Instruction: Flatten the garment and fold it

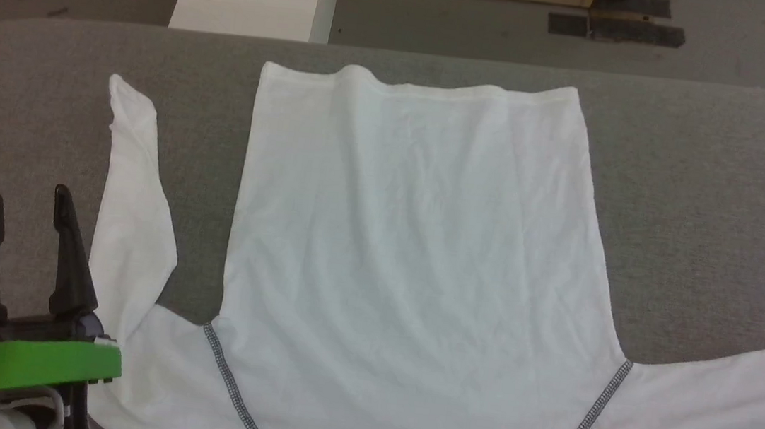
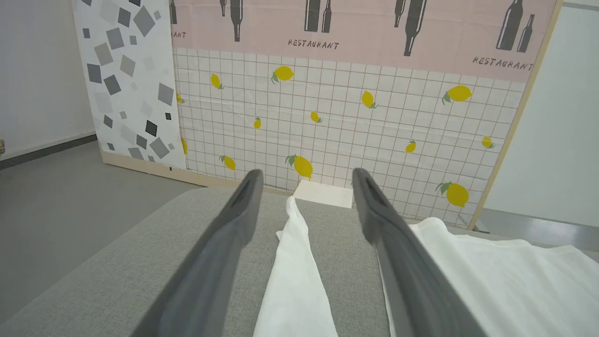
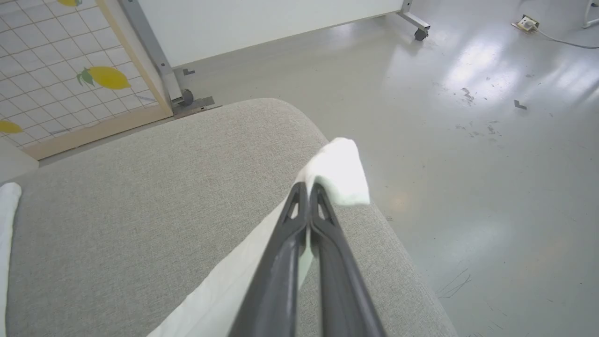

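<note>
Left gripper [image 1: 27,195]: near left, its two long dark fingers spread wide over the grey fabric-covered table [image 1: 710,206], holding nothing.
Left sleeve [image 1: 133,217]: just right of that gripper, flat, running towards the far side.
Garment [image 1: 415,246]: plain white, thin-fabric shirt with dark grey zigzag seams, spread flat mid-table, hem at the far side.
Right sleeve [image 1: 726,393]: stretched out to the right.
Right gripper [image 3: 306,187]: fingers pressed together, pinching the sleeve end [image 3: 339,173] at the table's right edge.
</note>
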